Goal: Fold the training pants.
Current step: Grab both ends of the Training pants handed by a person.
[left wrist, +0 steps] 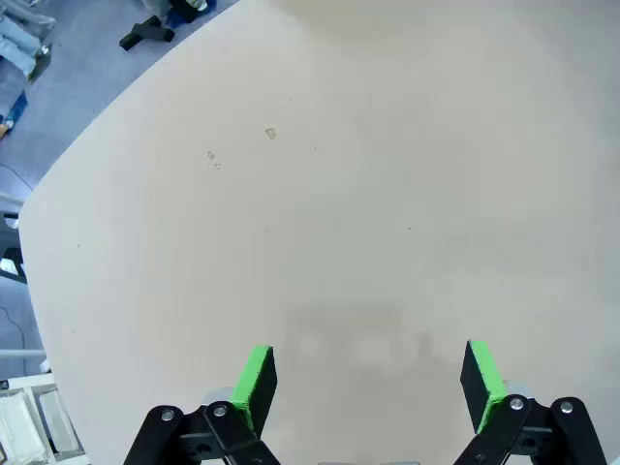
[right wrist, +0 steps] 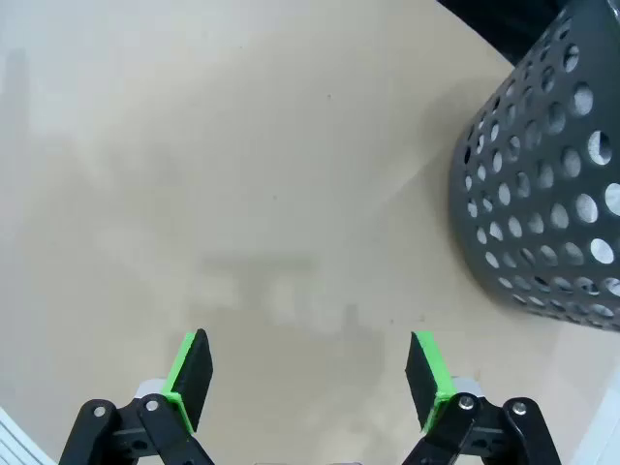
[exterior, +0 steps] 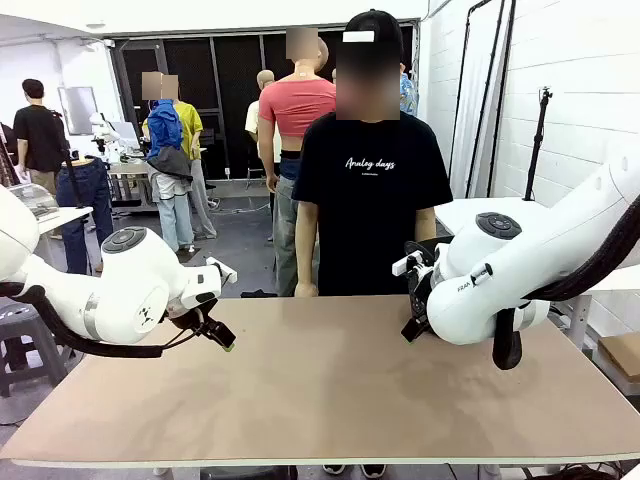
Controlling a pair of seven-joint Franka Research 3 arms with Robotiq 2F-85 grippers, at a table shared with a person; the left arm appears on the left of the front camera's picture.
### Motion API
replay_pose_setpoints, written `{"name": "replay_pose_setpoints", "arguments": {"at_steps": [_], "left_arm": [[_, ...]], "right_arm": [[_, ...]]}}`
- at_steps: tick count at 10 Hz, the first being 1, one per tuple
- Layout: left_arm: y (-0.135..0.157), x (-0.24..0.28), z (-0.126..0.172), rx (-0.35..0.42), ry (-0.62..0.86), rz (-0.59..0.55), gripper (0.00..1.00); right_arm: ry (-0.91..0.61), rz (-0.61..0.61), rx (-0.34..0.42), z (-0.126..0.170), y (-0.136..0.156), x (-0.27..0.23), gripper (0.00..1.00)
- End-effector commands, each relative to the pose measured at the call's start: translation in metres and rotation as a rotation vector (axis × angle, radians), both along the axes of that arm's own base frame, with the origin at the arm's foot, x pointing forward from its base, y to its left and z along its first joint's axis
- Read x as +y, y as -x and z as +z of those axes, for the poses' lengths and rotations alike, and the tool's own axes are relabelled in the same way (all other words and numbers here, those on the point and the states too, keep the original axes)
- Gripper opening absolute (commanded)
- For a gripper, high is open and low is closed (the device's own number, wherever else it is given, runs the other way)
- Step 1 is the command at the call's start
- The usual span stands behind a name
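The training pants are out of view. My left gripper (exterior: 222, 338) hovers low over the left part of the bare tan table (exterior: 330, 400). In the left wrist view its green-padded fingers (left wrist: 257, 380) stand wide apart, and the gripper (left wrist: 368, 373) has only tabletop between them. My right gripper (exterior: 412, 326) hangs over the table's far right side. In the right wrist view that gripper (right wrist: 310, 363) is open too, nothing held, above the bare board.
A dark perforated basket (right wrist: 542, 184) stands on the table close to my right gripper. A person in a black T-shirt (exterior: 370, 190) stands at the far edge, one hand (exterior: 305, 290) at the table's rim. The table's left edge drops to the floor (left wrist: 58, 87).
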State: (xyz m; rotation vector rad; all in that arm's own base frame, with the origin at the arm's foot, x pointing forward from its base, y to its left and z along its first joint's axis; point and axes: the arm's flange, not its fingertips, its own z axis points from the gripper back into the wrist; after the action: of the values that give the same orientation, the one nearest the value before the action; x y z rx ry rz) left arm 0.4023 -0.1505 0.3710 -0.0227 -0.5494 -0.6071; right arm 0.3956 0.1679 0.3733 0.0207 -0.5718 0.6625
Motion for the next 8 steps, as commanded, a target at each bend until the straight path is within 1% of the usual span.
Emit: {"name": "replay_pose_setpoints", "arguments": {"at_steps": [1,8], "left_arm": [[0.0,0.0,0.0,0.0,0.0,0.0,1.0],[0.0,0.0,0.0,0.0,0.0,0.0,1.0]], "right_arm": [[0.0,0.0,0.0,0.0,0.0,0.0,1.0],[0.0,0.0,0.0,0.0,0.0,0.0,1.0]]}}
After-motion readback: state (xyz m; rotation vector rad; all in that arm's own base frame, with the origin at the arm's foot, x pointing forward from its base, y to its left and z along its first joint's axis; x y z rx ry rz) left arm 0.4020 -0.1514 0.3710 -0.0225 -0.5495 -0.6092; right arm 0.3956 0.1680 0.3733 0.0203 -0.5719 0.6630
